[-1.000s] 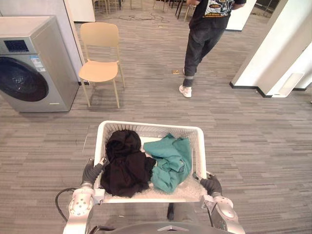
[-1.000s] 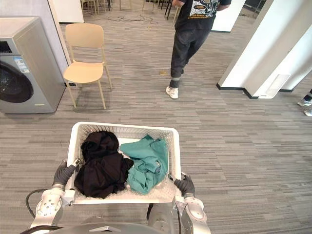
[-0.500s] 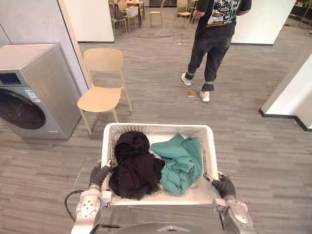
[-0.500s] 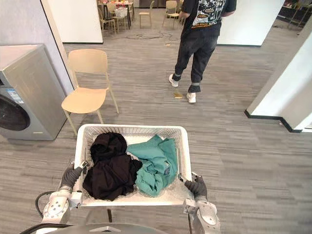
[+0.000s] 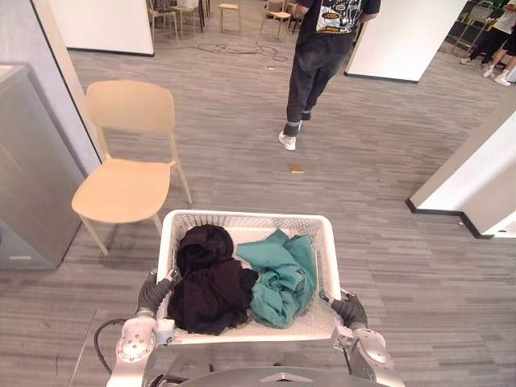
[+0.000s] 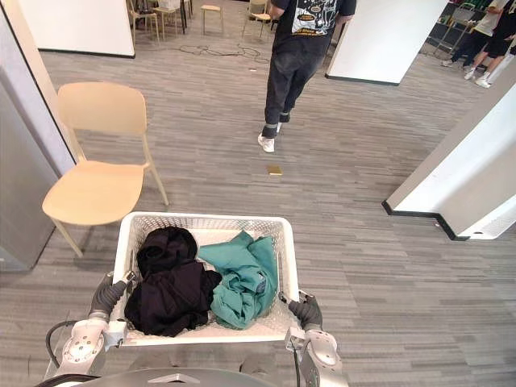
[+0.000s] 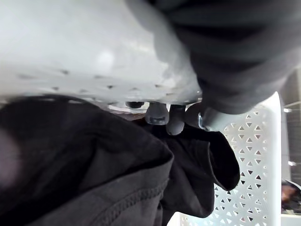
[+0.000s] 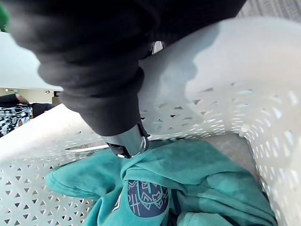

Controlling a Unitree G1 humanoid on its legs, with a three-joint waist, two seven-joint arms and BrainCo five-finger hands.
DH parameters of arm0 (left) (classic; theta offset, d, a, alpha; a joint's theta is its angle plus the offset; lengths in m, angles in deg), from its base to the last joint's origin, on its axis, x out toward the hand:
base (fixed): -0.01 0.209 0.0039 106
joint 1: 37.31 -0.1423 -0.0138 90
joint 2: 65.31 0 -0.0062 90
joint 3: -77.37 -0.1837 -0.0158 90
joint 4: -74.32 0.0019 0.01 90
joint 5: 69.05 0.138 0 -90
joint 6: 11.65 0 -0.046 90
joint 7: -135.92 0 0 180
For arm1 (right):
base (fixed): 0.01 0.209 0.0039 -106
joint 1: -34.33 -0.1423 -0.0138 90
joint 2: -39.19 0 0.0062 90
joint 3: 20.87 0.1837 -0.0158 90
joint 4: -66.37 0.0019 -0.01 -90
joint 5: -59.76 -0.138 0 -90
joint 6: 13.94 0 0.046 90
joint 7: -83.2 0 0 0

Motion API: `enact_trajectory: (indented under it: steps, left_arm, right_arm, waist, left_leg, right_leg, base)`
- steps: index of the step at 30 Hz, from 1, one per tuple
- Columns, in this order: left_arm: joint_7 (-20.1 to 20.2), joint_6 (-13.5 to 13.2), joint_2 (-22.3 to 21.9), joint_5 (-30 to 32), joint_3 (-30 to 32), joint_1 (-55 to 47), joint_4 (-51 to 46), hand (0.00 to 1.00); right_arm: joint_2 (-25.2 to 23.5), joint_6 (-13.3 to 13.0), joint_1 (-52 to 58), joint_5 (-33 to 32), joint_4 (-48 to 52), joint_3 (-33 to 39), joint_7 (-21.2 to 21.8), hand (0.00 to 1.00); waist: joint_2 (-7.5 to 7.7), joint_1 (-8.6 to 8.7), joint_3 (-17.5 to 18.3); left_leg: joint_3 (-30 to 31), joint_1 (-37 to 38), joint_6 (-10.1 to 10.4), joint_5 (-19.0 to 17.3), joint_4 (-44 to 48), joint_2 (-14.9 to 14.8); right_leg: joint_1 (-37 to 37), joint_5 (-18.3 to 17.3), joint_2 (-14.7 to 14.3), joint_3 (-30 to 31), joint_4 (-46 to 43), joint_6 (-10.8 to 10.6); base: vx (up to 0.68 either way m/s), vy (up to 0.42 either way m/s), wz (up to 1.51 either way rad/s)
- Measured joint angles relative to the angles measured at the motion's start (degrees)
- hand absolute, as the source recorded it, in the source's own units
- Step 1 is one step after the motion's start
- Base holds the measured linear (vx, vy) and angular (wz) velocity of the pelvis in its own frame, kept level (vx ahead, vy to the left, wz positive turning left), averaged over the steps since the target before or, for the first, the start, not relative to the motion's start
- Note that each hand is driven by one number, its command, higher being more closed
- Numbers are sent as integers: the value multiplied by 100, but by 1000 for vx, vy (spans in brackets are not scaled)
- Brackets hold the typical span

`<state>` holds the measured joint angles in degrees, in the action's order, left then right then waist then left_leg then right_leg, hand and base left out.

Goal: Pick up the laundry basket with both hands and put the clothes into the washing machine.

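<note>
Grey striped floor [image 5: 387,266], beige chair [image 5: 121,189] on it, small yellowish item [image 5: 297,168], perhaps a card, near person's shoe [image 5: 287,141]

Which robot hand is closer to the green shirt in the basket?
The right hand. It grips the basket on the side where the green shirt lies, while the left hand grips the opposite side, with the black clothes in between.

on your left you've got a pale wooden chair [image 5: 121,184] on the grey plank floor [image 5: 242,137]. past it a person [image 5: 321,56] in dark clothes (back to you) stands mid-stride, a small tan object [image 5: 297,168] near their shoes. a white wall corner [image 5: 476,181] is on your right.
</note>
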<state>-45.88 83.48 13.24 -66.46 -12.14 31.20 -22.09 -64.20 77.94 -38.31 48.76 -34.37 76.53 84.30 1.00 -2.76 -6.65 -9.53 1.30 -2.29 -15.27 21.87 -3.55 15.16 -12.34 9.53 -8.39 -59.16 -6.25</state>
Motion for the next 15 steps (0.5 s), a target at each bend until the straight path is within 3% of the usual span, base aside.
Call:
enact_trajectory:
  steps: [1, 2, 4, 6, 7, 8, 9, 11, 12, 13, 15]
  left_arm:
    - [0, -36, 4, 2, -59, 60, -66, 100]
    - [4, -37, 5, 1, -63, 100, -104, 100]
    - [34, -35, 6, 0, -49, 199, -107, 100]
    - [97, -34, 3, 6, -44, 189, -97, 100]
    - [106, -33, -6, 6, -65, 138, -90, 100]
    - [121, -32, -30, 5, -80, 72, -67, 100]
    - [125, -32, -102, 4, -88, 35, -64, 100]
    - [121, -33, -202, -1, -59, 28, -64, 100]
    - [128, -32, -237, -8, -57, 24, -63, 100]
    - [139, -31, -314, -8, -64, -17, -51, 100]
    - [148, -31, -326, -9, -64, -22, 38, 100]
  right_arm:
    - [-21, -46, 95, -38, 204, 60, 0, 100]
    - [-35, -51, 103, -43, 286, 80, -1, 100]
    - [-36, -73, 100, -42, 374, 99, -6, 100]
    - [-25, -52, 265, -42, 470, 83, -16, 100]
    - [19, -37, 299, -42, 504, 61, -17, 100]
    - [40, -25, 335, -40, 522, 43, -17, 100]
    - [97, -16, 345, -40, 543, 30, -20, 100]
    - [202, -14, 289, -42, 581, 10, -21, 100]
    - [273, -10, 272, -43, 601, -6, -21, 100]
    - [357, 4, 285, -53, 622, -6, -22, 100]
    - [355, 49, 285, -63, 615, -8, -30, 100]
  waist:
    - [-131, 75, 43]
    - [-147, 66, 30]
    - [-109, 54, 37]
    - [9, 84, 129]
    - [-35, 96, 191]
    - [-147, 98, 312]
    - [-273, 76, 481]
    - [-385, 50, 479]
    - [-451, 32, 435]
    - [-552, -46, 358]
    - [-582, -76, 337]
  left_leg:
    - [136, 46, 66, -132, 9, -115]
    - [166, 109, 101, -220, 21, -129]
    - [293, 333, 311, -652, 306, -205]
    - [518, 594, 535, -1037, 479, -233]
    - [599, 756, 609, -1196, 466, -368]
    - [631, 914, 702, -1234, 342, -580]
    - [729, 863, 721, -1070, 651, -815]
    - [1036, 314, 671, -529, 1770, -1010]
    - [1207, -41, 720, -48, 2502, -1071]
    - [1418, -594, 786, 715, 3685, -1239]
    - [1407, -1001, 732, 677, 4465, -1282]
  right_leg:
    - [3, -32, 44, -454, 1342, 100]
    - [8, 15, 102, -639, 1973, 161]
    - [-58, 566, 271, -995, 3672, 365]
    - [-130, 895, 339, -786, 3643, 434]
    - [-139, 1042, 257, -780, 3336, 403]
    - [-156, 841, 107, -858, 3112, 395]
    - [-204, 568, -94, -1027, 3036, 454]
    - [-384, 327, -311, -1149, 3065, 552]
    - [-514, 257, -419, -1158, 3084, 625]
    - [-823, 149, -624, -1194, 3248, 762]
    - [-1179, 67, -759, -1189, 3486, 855]
  base:
    - [330, -114, 36]
    - [333, -156, 35]
    - [328, -209, 31]
    - [438, -335, 57]
    - [495, -380, 49]
    - [525, -326, 28]
    - [522, -327, 19]
    - [498, -358, 5]
    - [432, -303, -16]
    - [426, -243, -25]
    - [409, -126, -22]
